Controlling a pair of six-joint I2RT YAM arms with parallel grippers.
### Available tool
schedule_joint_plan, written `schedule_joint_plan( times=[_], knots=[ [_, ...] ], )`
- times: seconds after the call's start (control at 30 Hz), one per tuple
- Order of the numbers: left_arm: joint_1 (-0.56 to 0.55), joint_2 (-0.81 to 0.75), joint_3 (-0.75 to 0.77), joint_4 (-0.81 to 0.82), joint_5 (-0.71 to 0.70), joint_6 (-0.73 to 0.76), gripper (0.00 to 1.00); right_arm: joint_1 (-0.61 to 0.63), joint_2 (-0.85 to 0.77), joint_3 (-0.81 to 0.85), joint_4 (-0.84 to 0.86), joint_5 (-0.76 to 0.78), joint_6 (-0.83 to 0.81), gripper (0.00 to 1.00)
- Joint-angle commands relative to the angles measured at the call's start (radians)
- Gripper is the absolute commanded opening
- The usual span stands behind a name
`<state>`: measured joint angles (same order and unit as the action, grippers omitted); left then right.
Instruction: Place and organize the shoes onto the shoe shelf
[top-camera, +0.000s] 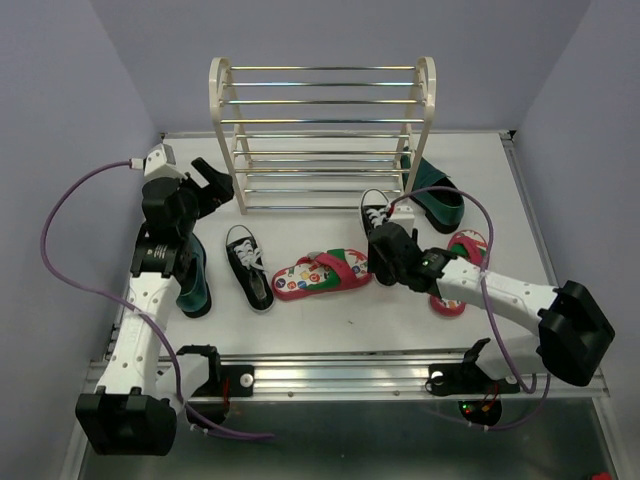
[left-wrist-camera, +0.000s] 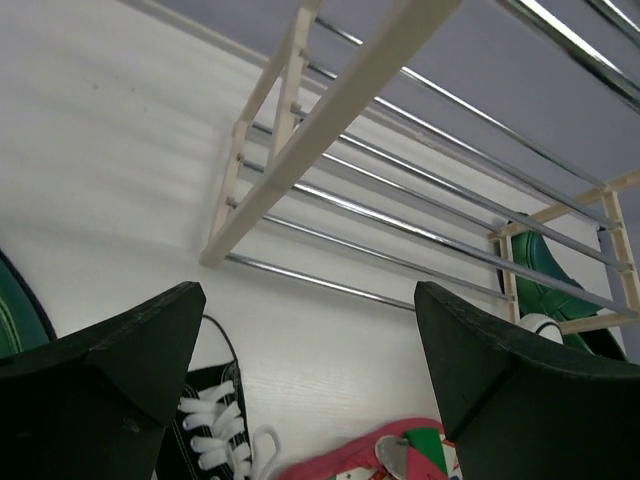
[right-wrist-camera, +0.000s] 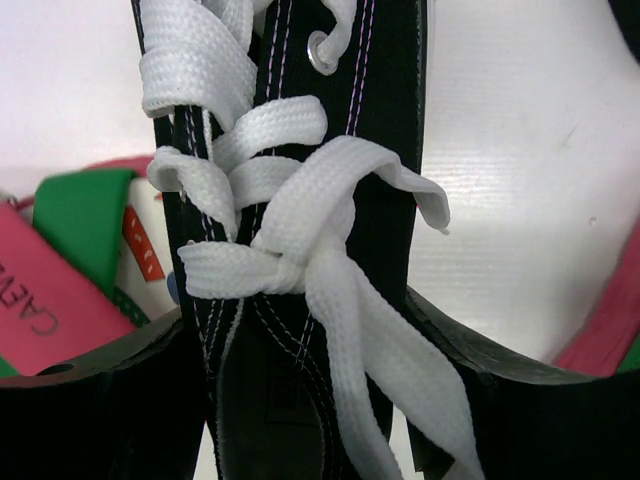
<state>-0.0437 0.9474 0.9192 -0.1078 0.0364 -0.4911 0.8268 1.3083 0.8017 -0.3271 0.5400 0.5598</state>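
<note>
- Top view: the shelf (top-camera: 322, 135) stands at the middle of the desk's (top-camera: 350, 325) far edge.
- The left claw (top-camera: 215, 183) is spread wide and empty, just beside the shelf's left panel.
- The right claw (top-camera: 385, 237) is clamped on the first sneaker (top-camera: 374, 207), in front of the shelf's right panel.
- The second sneaker (top-camera: 248, 265) and a flip-flop (top-camera: 320, 274) lie mid-desk.
- The other flip-flop (top-camera: 458, 262) lies toward the right edge, partly under the right arm.
- One green shoe (top-camera: 437, 197) lies beside the shelf's right panel.
- The other green shoe (top-camera: 192, 287) lies near the left edge.
- Left wrist view: the fingers (left-wrist-camera: 120, 370) stand wide apart with nothing between them. The shelf (left-wrist-camera: 330, 110) is ahead.
- Right wrist view: the fingers (right-wrist-camera: 90, 400) press both sides of the first sneaker (right-wrist-camera: 390, 150).
</note>
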Motion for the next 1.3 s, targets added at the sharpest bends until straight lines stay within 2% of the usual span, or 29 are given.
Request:
schedule_joint_plan(
  times=[0.0,0.1,0.23,0.4,0.57,0.67,0.87,0.9,0.93,1.0,1.1,1.27],
  knots=[
    [0.004,0.043,0.035,0.269,0.094,0.17,0.99,-0.069,0.031,0.111,0.105,-0.029,-0.046,0.01],
    [0.004,0.103,0.04,0.339,0.115,0.25,0.99,-0.093,0.058,0.134,0.115,-0.058,-0.07,0.01],
    [0.004,0.192,0.044,0.483,0.071,0.315,0.99,-0.133,0.12,0.172,0.128,-0.104,-0.095,0.01],
    [0.004,0.292,0.113,0.545,0.117,0.397,0.99,-0.172,0.138,0.188,0.144,-0.136,-0.124,0.01],
    [0.004,0.386,0.167,0.574,0.091,0.414,0.99,-0.183,0.154,0.169,0.174,-0.16,-0.136,0.01],
    [0.004,0.428,0.208,0.594,0.14,0.433,0.9,-0.206,0.186,0.174,0.18,-0.184,-0.136,0.01],
    [0.004,0.464,0.221,0.614,0.204,0.464,0.83,-0.227,0.232,0.203,0.203,-0.229,-0.138,0.01],
    [0.004,0.467,0.219,0.623,0.195,0.462,0.78,-0.227,0.235,0.208,0.21,-0.23,-0.141,0.01],
    [0.004,0.473,0.219,0.625,0.197,0.464,0.78,-0.227,0.246,0.218,0.212,-0.229,-0.143,0.01],
    [0.004,0.481,0.221,0.631,0.221,0.47,0.68,-0.236,0.255,0.229,0.223,-0.221,-0.146,0.01],
    [0.004,0.491,0.218,0.638,0.246,0.473,0.63,-0.236,0.282,0.26,0.232,-0.207,-0.149,0.01],
    [0.004,0.491,0.201,0.655,0.276,0.47,0.63,-0.245,0.331,0.315,0.244,-0.151,-0.112,0.01]
  ],
)
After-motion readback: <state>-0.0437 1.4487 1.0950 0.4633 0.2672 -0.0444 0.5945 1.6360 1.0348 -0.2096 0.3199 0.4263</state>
